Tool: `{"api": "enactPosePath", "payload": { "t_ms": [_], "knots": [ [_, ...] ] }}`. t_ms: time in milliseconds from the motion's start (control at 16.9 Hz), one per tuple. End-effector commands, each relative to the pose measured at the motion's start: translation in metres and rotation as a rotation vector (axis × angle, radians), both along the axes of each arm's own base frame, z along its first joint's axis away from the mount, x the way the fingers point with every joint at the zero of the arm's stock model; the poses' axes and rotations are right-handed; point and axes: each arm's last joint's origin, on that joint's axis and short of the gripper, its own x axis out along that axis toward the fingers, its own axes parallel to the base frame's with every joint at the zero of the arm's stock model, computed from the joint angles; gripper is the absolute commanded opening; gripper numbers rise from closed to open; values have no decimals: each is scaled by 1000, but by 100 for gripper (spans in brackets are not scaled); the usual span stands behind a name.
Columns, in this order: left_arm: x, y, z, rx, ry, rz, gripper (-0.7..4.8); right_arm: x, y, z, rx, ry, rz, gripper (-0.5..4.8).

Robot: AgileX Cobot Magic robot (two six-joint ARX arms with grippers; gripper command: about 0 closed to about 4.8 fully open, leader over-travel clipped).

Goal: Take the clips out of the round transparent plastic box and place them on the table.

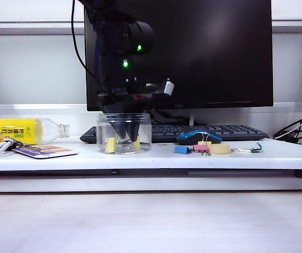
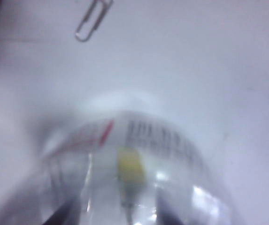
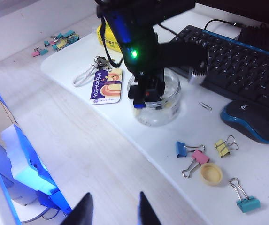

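The left gripper (image 1: 124, 133) reaches down into the box (image 1: 124, 133) on the table (image 1: 156, 156), jaws parted around a yellow clip (image 2: 130, 165), not gripping it. The right gripper (image 3: 111, 209) hangs open and empty over the wood surface (image 3: 68, 136), well apart.

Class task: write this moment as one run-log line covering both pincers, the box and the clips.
left pincer: inside round box, open | yellow clips: in box | right pincer: open, empty, off the table

Black left arm (image 1: 120, 50), green indicator lights, black cable, dark tapered fingers (image 3: 83, 212)
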Motion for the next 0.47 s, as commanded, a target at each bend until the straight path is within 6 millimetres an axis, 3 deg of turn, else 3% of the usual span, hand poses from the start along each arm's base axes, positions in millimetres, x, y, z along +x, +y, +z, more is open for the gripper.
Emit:
{"api": "enactPosePath", "payload": {
  "t_ms": [59,177,355,473],
  "knots": [
    [2,0,-7,15,20,-2,216,0,0,3,7,-25,7,126],
    [4,-1,-14,21,29,-2,209,0,0,3,7,-25,7,126],
    [6,-2,-17,20,27,-2,27,0,0,3,7,-26,7,126],
    [6,-3,-16,17,16,0,14,0,0,3,7,-27,7,126]
  ]
}}
